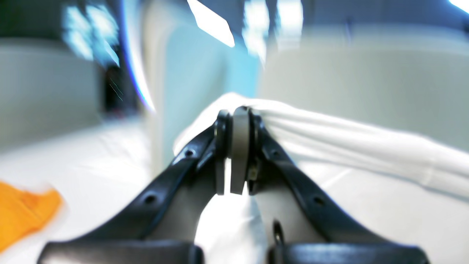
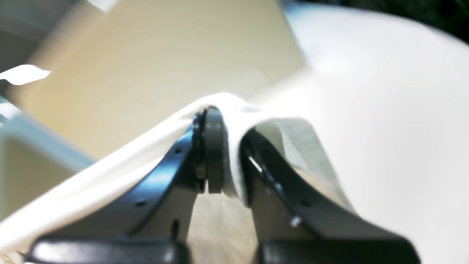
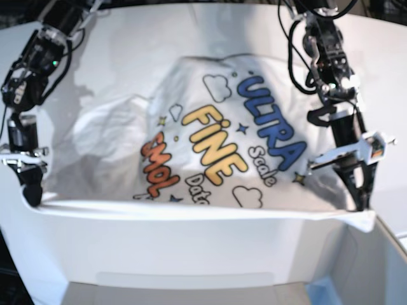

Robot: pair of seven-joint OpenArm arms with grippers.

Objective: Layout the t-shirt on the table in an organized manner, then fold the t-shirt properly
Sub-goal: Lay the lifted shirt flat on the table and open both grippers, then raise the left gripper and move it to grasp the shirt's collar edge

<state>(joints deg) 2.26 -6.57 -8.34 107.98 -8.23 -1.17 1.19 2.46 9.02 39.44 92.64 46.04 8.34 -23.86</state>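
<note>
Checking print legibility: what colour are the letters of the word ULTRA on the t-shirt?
Blue, on the white t-shirt; clearest in the base view.

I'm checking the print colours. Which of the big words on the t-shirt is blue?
ULTRA, the big word farthest toward the left hand on the t-shirt. FINE beside it is yellow, and the cut-off word past that is orange.

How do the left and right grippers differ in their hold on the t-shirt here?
The left gripper pinches the t-shirt at the hem corner on the base view's right; the right gripper pinches the opposite corner. In the wrist views, cloth trails rightward from the left gripper, but leftward from the right gripper, draping over one finger. Both have jaws shut on fabric, stretching the hem between them.
</note>
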